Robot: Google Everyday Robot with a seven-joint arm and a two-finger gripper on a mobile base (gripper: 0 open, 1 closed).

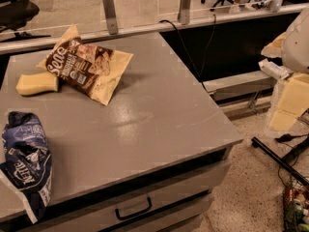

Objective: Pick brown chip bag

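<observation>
Three things lie on the grey table (164, 105), all on its left half; the right half, up to the front and right edges, is open surface. The brown chip bag (87, 64) lies flat near the back left corner, turned a little, with its lower left edge just beside the small yellow block (37, 83), seemingly touching it. The dark blue-and-white chip bag (26, 161) hangs a little over the front left edge, well apart from both. The gripper is outside this view, so I cannot tell its state or whether it holds something. Under the table top a drawer (133, 208) with a dark handle is shut. Behind the table stands a glass partition (145, 6). The floor (251, 187) on the right is speckled.
</observation>
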